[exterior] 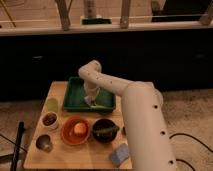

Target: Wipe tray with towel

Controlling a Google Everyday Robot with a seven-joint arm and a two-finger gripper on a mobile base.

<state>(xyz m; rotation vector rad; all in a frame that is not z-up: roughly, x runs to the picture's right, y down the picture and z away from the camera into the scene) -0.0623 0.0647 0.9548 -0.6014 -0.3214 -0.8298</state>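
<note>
Reaching down into the green tray at the back of the bench, my gripper rests on the pale towel near the tray's front edge; I cannot tell its grip.

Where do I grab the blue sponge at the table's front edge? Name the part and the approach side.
From above, probably, pinching across its narrower width: the blue sponge lies flat on the table, so only its side edges offer purchase. The gripper is down in the green tray.
</note>
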